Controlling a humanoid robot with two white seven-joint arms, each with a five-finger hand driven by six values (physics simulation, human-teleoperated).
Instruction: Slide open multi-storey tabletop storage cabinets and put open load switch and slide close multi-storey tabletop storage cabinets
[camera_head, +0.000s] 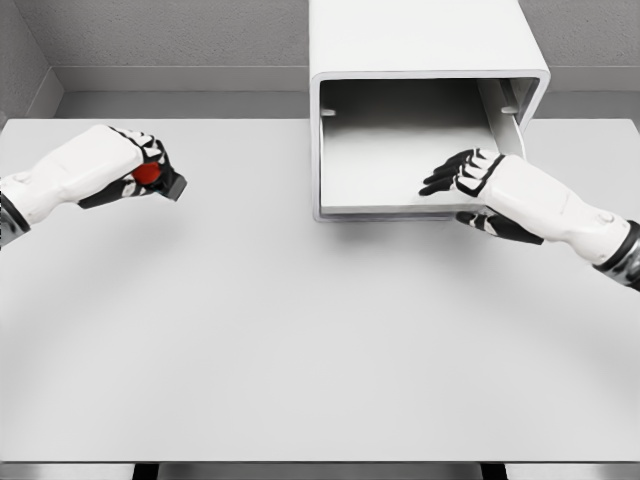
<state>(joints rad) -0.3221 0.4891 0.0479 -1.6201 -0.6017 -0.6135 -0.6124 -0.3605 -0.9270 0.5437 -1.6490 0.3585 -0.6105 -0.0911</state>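
The load switch (158, 178), a small dark block with a red knob showing, sits up off the table at the far left, wrapped in the left hand (128, 166), whose fingers are curled tight around it so that only the red knob and one dark corner poke out. It's well apart from the storage cabinet (425, 50), the white rounded box standing at the back edge of the white table (300, 350), right of centre. And the cabinet's drawer (390, 165) is pulled out toward the robot, its pale tray floor bare and in plain sight. Over on that side, the right hand (480, 185) is at the drawer's front right corner: dark fingers stretched out flat over the tray's front lip, thumb tucked below the edge, so it seems to pinch the lip loosely rather than close into a fist.
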